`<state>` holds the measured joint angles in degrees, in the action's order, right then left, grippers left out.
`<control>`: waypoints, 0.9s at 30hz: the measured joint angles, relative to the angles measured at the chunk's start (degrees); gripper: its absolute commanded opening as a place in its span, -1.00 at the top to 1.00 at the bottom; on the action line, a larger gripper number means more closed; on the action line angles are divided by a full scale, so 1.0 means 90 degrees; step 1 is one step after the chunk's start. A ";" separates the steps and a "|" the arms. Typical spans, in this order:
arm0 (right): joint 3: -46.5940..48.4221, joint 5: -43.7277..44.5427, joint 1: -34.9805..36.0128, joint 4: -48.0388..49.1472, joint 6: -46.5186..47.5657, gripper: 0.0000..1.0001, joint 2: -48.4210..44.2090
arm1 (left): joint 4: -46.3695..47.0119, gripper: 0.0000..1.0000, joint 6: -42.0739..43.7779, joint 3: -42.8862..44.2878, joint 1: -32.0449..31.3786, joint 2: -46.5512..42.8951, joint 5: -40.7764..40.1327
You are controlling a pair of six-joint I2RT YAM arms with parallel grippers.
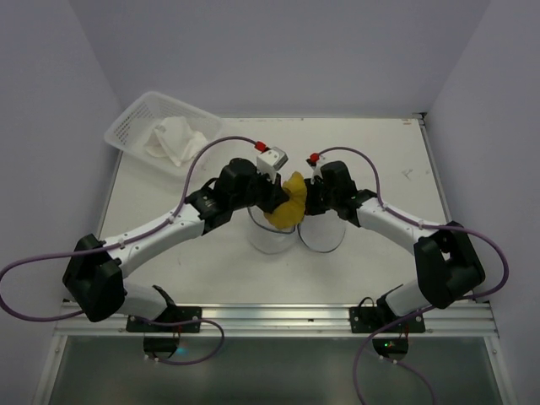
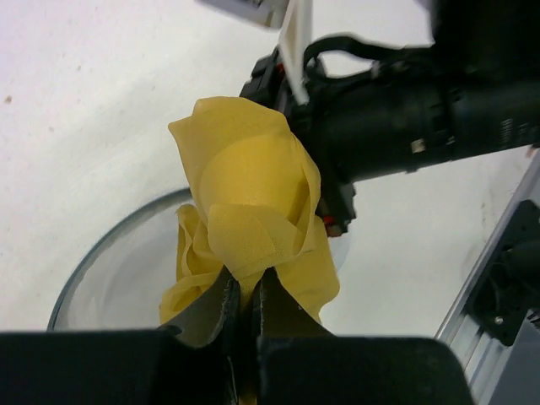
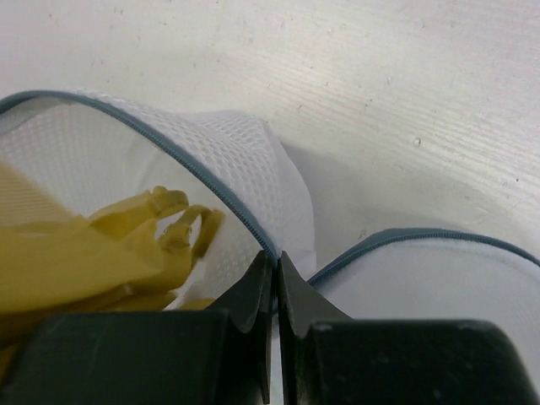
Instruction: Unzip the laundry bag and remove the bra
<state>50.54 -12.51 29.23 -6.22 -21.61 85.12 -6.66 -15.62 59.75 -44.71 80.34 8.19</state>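
Observation:
The laundry bag (image 1: 272,238) lies unzipped at the table's middle, its two white mesh bowl halves side by side. My left gripper (image 1: 277,198) is shut on the yellow bra (image 1: 291,202) and holds it up above the left half. In the left wrist view my left gripper (image 2: 249,283) pinches the bra (image 2: 249,194) over the open half (image 2: 118,270). My right gripper (image 3: 275,257) is shut on the bag's grey-blue zipper rim (image 3: 194,181), where the two halves meet. The bra's strap (image 3: 160,228) hangs inside the left half.
A white lattice basket (image 1: 160,133) holding a white cloth (image 1: 173,139) stands at the back left corner. The right arm (image 2: 422,118) is close beside the raised bra. A metal rail (image 1: 278,316) runs along the near table edge.

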 measured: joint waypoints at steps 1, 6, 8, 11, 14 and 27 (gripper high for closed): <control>0.0000 0.0000 0.0002 -0.0015 0.0012 1.00 0.0000 | 0.0160 1.00 -0.0002 -0.0027 0.0032 -0.0046 0.0124; -0.0019 0.0012 0.0002 -0.0080 0.0032 1.00 0.0000 | 0.0937 1.00 -0.0384 -0.0121 0.0566 -0.0240 0.0614; -0.0075 0.0070 0.0002 -0.0085 0.0029 1.00 0.0000 | 0.1195 1.00 -0.0602 -0.0129 0.0872 -0.0384 0.0675; -0.0187 0.0126 0.0002 -0.0119 0.0024 1.00 0.0000 | 0.1372 1.00 -0.0835 -0.0058 0.1413 -0.0704 0.0554; -0.0243 0.0153 0.0002 -0.0172 0.0017 1.00 0.0000 | 0.1076 1.00 -0.0746 0.0551 0.1945 -0.0780 -0.0005; -0.0046 0.0134 0.0002 -0.0289 0.0027 1.00 0.0087 | 0.0347 0.96 0.0036 0.2841 0.4867 0.1719 -0.1003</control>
<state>50.13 -11.31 29.26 -8.82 -21.37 85.91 -3.53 -15.29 85.32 -0.91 95.81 -0.84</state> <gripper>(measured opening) 0.033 0.042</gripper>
